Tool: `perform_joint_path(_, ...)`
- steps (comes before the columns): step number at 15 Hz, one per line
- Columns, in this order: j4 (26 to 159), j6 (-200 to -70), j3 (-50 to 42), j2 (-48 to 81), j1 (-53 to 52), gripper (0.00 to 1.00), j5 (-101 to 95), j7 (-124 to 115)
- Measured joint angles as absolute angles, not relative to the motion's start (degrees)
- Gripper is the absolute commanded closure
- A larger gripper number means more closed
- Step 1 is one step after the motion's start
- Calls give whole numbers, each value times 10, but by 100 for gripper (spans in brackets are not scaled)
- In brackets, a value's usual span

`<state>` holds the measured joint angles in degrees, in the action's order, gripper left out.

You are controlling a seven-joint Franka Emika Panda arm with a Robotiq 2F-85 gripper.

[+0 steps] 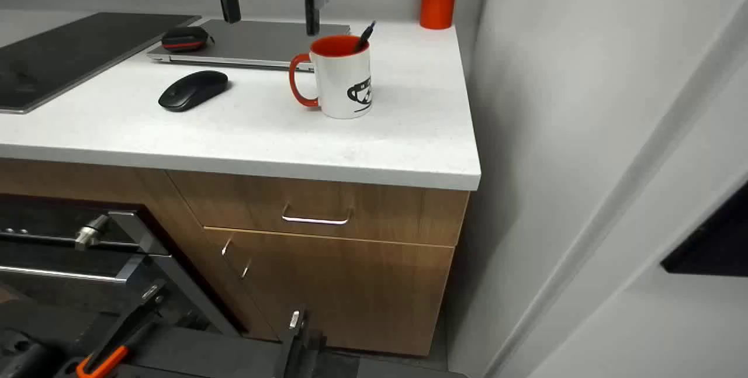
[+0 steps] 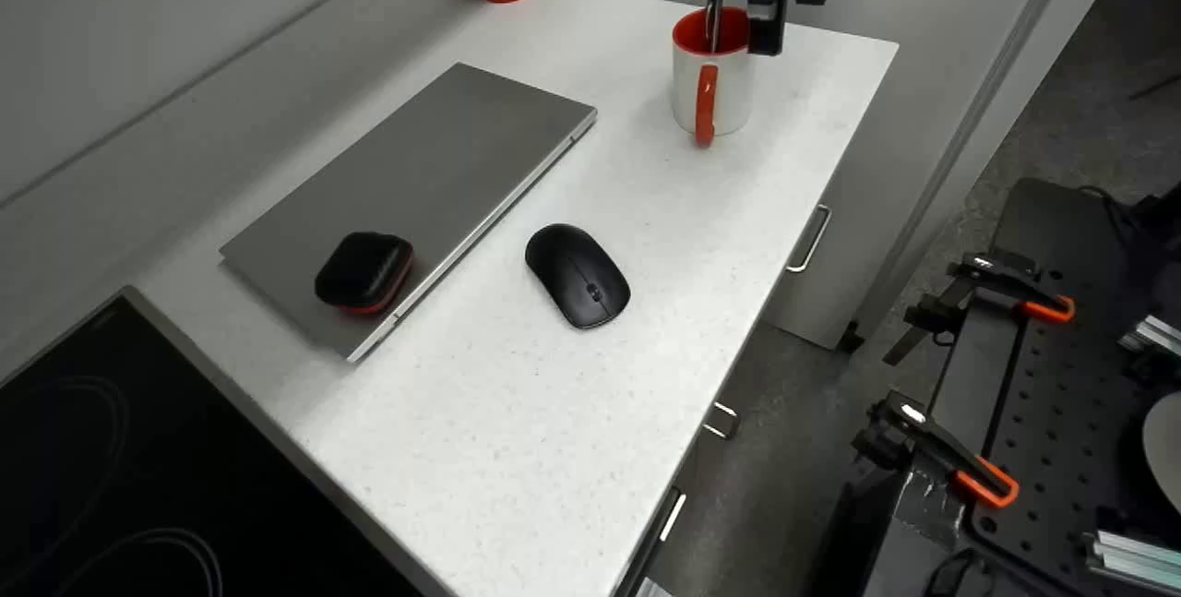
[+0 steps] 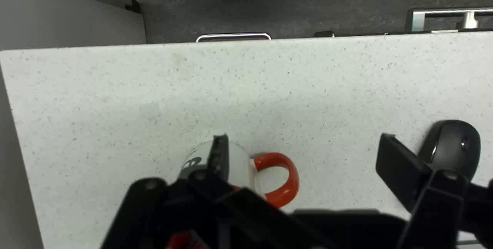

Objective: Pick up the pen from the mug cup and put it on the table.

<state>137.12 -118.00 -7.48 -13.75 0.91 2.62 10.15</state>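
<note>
Pen point(image 1: 366, 37) standing in the mug point(image 1: 339, 87), gripper point(image 1: 271, 18) spread above the table point(image 1: 263, 132)

The black pen is inside the white mug, its upper part rising past the red rim and leaning toward the side opposite the red handle point(image 2: 706, 106). The mug sits upright on the white table, near the end beside a pale panel point(image 1: 561, 74), and has a dark logo point(image 1: 360, 93) on its side.

The gripper hangs over the table with its two fingers point(image 1: 312, 16) wide apart and holds nothing. In both exterior views the fingers are apart from the pen. In an exterior view a finger point(image 2: 764, 36) overlaps the edge of the mug, but whether the two touch I cannot tell. In the wrist view the mug's handle shows between the fingers, and a black mouse point(image 3: 452, 146) is partly hidden behind one of them.

The mouse lies on the table, well apart from the mug. Near it is a closed grey laptop point(image 2: 443, 154) with a small black-and-red case point(image 2: 364, 269) on top. A red canister point(image 1: 437, 9) stands at the back, and a black cooktop point(image 2: 120, 468) lies past the laptop
</note>
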Motion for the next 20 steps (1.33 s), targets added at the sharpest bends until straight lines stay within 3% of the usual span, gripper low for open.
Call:
perform_joint_path(10, 1367, -1181, -75, -135, 10, 0, 32, 108)
perform_joint_path(20, 1234, -1200, -115, -15, 59, 0, 119, 125)
